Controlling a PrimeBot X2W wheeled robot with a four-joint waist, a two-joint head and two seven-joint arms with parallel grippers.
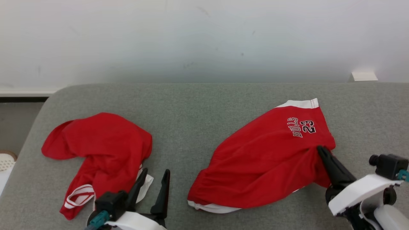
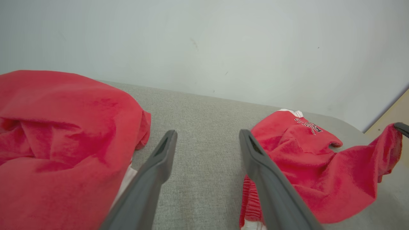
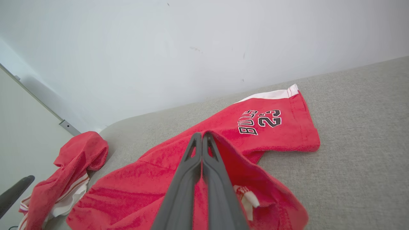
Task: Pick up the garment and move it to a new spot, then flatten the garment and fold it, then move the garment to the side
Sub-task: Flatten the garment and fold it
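Found right gripper (image 1: pixel 321 150) clamped on right edge of red shorts (image 1: pixel 265 159) lying lengthwise lower-left to upper-right in head view; noted left gripper (image 1: pixel 156 172) spread wide, empty, farther off.

One legible marking is noted: the word "BULLS" (image 1: pixel 295 127) in black-and-white block capitals, with the number "23" (image 1: pixel 308 126) just beside it in the same style. Both are printed on the red garment (image 1: pixel 265 159) near its white-banded hem (image 1: pixel 300 103). In the head view the print stands turned on its side and reads up the cloth. It is also legible in the right wrist view, while in the left wrist view it is too small to read.
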